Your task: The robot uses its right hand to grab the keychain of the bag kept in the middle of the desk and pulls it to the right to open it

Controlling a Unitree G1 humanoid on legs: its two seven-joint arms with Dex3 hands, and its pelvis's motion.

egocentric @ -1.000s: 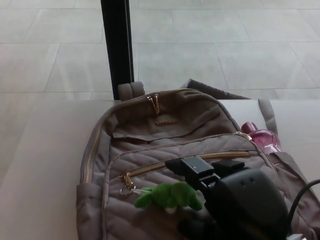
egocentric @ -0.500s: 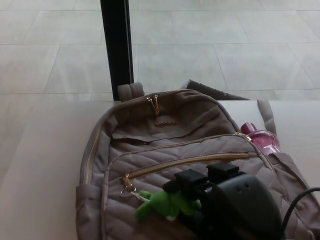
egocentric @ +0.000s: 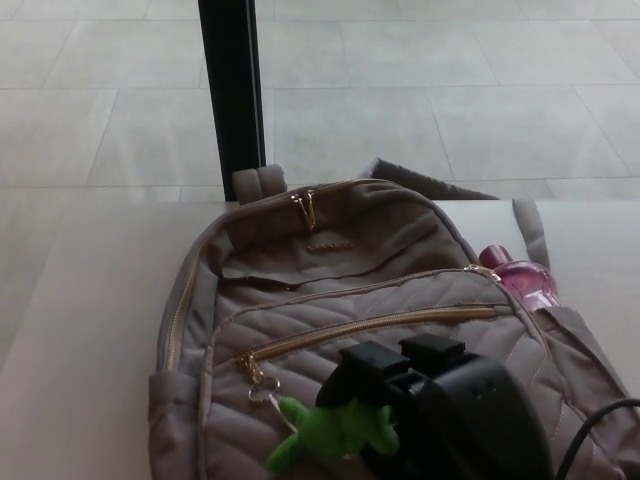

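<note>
A grey quilted backpack (egocentric: pixel 330 290) lies on the white desk (egocentric: pixel 90 330), its front pocket zipper (egocentric: pixel 370 328) gold and closed, with the slider at the left end. A green plush keychain (egocentric: pixel 330 432) hangs from the slider ring (egocentric: pixel 262 390). My right hand (egocentric: pixel 430 415) comes in from the lower right; its black fingers (egocentric: pixel 365 368) curl over the plush toy's right part and hold it. The left hand does not show.
A pink bottle (egocentric: pixel 522 278) sits in the bag's right side pocket. A black post (egocentric: pixel 232 95) stands behind the desk over a tiled floor. A black cable (egocentric: pixel 600 425) loops at the lower right. A bag strap (egocentric: pixel 530 230) lies on the desk behind the bottle.
My right hand has dropped toward the lower edge and closed over the green plush, which has shifted down with it. The view has shifted slightly.
</note>
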